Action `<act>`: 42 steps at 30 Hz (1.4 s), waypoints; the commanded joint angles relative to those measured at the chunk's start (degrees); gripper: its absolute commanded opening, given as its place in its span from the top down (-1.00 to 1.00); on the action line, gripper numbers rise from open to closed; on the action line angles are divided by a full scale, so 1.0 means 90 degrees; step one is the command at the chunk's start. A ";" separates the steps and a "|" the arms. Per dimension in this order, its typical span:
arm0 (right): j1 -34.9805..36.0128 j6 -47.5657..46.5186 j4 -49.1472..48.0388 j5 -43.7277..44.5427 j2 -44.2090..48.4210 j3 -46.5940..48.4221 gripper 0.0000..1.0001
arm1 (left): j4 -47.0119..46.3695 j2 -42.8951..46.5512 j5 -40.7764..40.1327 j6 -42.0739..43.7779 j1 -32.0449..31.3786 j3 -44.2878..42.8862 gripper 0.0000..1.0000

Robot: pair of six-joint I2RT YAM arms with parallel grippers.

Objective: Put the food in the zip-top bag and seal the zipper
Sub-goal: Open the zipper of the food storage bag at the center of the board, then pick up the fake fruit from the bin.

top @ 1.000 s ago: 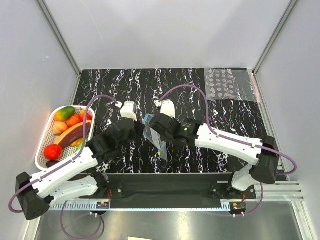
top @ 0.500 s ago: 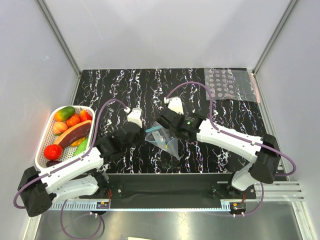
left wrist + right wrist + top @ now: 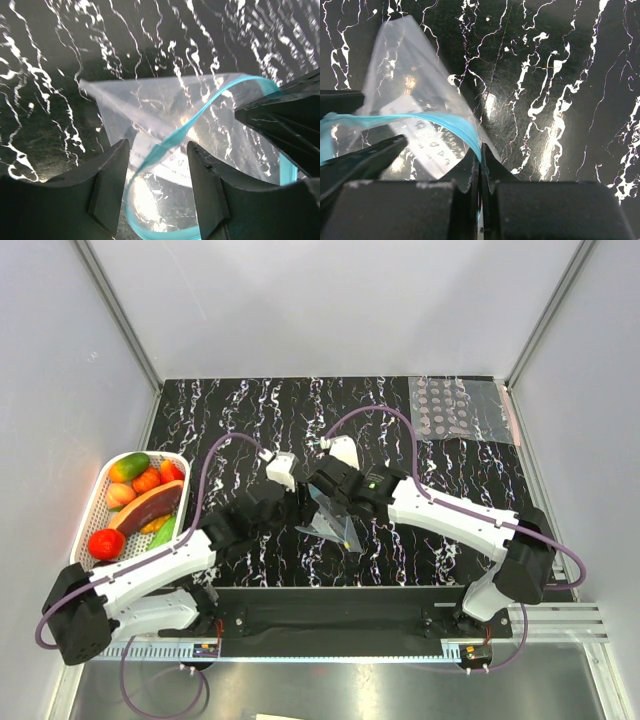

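Note:
The clear zip-top bag (image 3: pixel 332 524) hangs crumpled just above the black marbled table, between the two grippers. My right gripper (image 3: pixel 480 152) is shut on its light blue zipper (image 3: pixel 410 119) at one end. My left gripper (image 3: pixel 157 165) is open, and the zipper (image 3: pixel 200 117) curves loosely between its fingers without being pinched. In the top view the left gripper (image 3: pixel 299 505) and right gripper (image 3: pixel 322 497) nearly touch. The bag (image 3: pixel 145 110) looks empty. The food lies in the white basket (image 3: pixel 86 518): an orange fruit (image 3: pixel 147 480), a green-orange one (image 3: pixel 130 466) and a peach-pink one (image 3: pixel 121 494).
The basket at the left edge also holds a red tomato (image 3: pixel 106 543) and a large reddish-brown slice (image 3: pixel 150 505). A clear sheet printed with grey dots (image 3: pixel 462 410) lies at the back right corner. White walls enclose the table.
The left gripper has opened and let go of the bag's edge. Both grippers have shifted slightly; the bag, spread half a second ago, now hangs from the right gripper alone.

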State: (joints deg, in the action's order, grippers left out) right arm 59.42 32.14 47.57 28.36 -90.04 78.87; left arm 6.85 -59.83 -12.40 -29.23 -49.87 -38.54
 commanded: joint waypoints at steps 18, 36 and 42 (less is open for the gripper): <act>-0.0195 0.0023 0.0222 0.0267 -0.0445 0.0377 1.00 | 0.2098 0.0534 -0.0663 0.0153 0.0013 -0.1254 -0.98; -0.0606 -0.0631 -0.0129 -0.0299 0.0199 -0.0081 1.00 | 0.3281 0.0975 -0.1776 -0.0922 0.4952 -0.1644 -0.98; -0.0674 -0.0807 -0.0373 -0.0543 0.0522 -0.0413 1.00 | 0.3497 0.0321 -0.1659 -0.1683 0.6438 -0.2268 -0.98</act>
State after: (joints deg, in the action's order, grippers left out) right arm 53.95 26.59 47.13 25.32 -88.51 75.88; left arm 38.09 -55.13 -24.97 -40.10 4.49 -54.06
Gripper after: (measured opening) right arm 0.014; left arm 0.988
